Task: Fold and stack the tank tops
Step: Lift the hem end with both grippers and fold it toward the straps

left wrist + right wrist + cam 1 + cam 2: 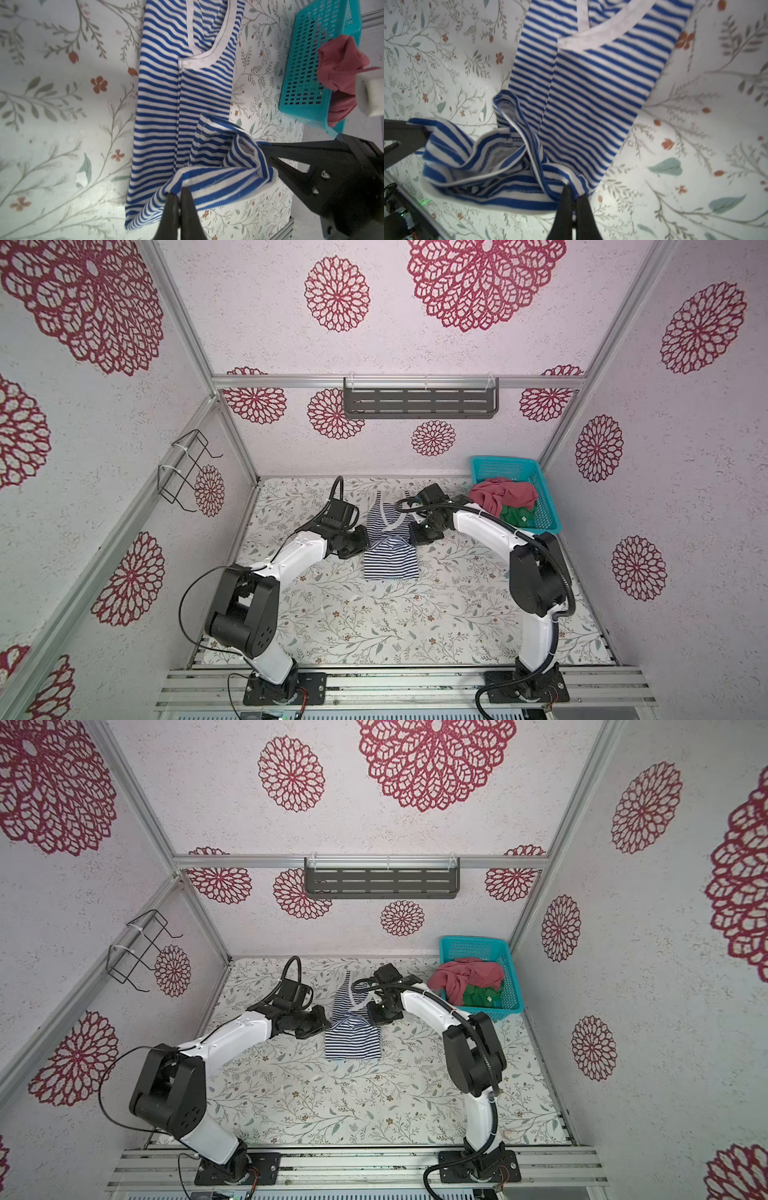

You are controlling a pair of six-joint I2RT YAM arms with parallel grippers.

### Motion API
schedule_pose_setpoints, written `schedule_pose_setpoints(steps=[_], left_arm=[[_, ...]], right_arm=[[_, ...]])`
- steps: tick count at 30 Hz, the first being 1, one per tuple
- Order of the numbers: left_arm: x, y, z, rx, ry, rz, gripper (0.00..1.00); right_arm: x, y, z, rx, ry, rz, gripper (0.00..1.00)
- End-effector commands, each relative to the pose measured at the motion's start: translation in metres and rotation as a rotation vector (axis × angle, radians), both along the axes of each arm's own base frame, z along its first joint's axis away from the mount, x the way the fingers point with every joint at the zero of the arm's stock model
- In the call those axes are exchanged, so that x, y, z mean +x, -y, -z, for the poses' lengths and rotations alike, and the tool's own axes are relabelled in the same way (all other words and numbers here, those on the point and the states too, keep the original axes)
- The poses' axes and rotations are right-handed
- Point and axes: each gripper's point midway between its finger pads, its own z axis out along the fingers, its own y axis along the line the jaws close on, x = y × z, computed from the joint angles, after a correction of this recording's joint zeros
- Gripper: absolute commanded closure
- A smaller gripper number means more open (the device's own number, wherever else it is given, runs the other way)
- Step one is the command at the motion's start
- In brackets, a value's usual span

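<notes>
Cloth: the blue-and-white striped cloth tank top is a soft matt knit with smooth white trim; the dusty red-pink cloth top and the bright green cloth top look equally matt and limp. The teal plastic mesh basket is a rigid moulding, slightly glossy; left tool and right tool, matt black plastic. The worktop wears a smooth floral-printed sheet, faint sheen; the silver frame rails are bare grooved metal.
</notes>
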Motion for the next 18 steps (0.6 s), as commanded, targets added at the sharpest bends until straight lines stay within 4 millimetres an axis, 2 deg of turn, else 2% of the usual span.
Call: schedule_pose_setpoints(steps=[1,6,7,8,10,11,12,13,14,16,17,18], left_arm=[[0.028,0.001,-0.002,-0.012,0.046,0.048,1.00],[0.068,0.009,0.016,-0.039,0.042,0.079,1.00],[0.079,0.010,0.029,-0.030,0.032,0.087,1.00],[0.092,0.007,0.031,-0.018,0.041,0.087,0.87],[0.116,-0.001,0.027,-0.022,0.056,0.077,0.55],[0.127,-0.008,0.019,-0.026,0.072,0.061,0.47],[0.134,-0.016,0.009,-0.024,0.089,0.043,0.43],[0.136,-0.025,-0.002,-0.014,0.108,0.017,0.42],[0.134,-0.034,-0.013,0.003,0.128,-0.012,0.41],[0.119,-0.043,-0.019,0.012,0.139,-0.049,0.44],[0.106,-0.042,-0.027,0.000,0.156,-0.061,0.44],[0.094,-0.039,-0.021,-0.003,0.149,-0.069,0.45]], right_arm=[[0.022,0.012,-0.006,-0.034,0.021,-0.026,1.00],[0.056,0.018,0.010,-0.037,0.012,-0.001,1.00],[0.067,0.019,0.012,-0.032,0.020,0.009,0.91],[0.082,0.019,0.013,-0.017,0.044,0.017,0.75],[0.117,0.025,0.005,-0.011,0.117,0.055,0.40],[0.133,0.031,-0.002,-0.016,0.148,0.077,0.28],[0.142,0.034,-0.010,-0.008,0.165,0.089,0.17],[0.148,0.037,-0.022,0.009,0.183,0.097,0.09],[0.147,0.039,-0.032,0.018,0.199,0.098,0.08],[0.137,0.048,-0.050,0.007,0.227,0.117,0.09],[0.127,0.053,-0.049,0.002,0.219,0.136,0.11],[0.116,0.056,-0.048,0.013,0.208,0.153,0.14]])
